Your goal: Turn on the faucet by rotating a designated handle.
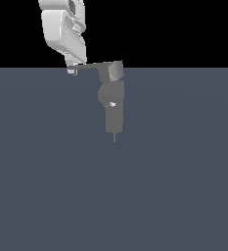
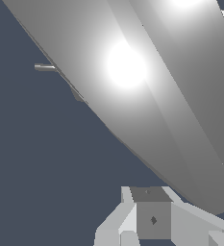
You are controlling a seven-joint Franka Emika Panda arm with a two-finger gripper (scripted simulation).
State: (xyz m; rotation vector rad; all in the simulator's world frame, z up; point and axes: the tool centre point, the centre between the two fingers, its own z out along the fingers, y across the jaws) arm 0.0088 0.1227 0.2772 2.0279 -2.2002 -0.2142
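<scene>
The grey faucet (image 1: 113, 105) is seen on the dark counter (image 1: 174, 186). Its thin handle (image 1: 93, 64) is stretched toward the exterior view's left, where its tip is met by the white gripper (image 1: 72, 70).

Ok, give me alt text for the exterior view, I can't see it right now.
The glossy white robot arm's claw sits at the tip of the long thin grey handle, which juts toward the view's left from the blocky matte grey faucet.
</scene>
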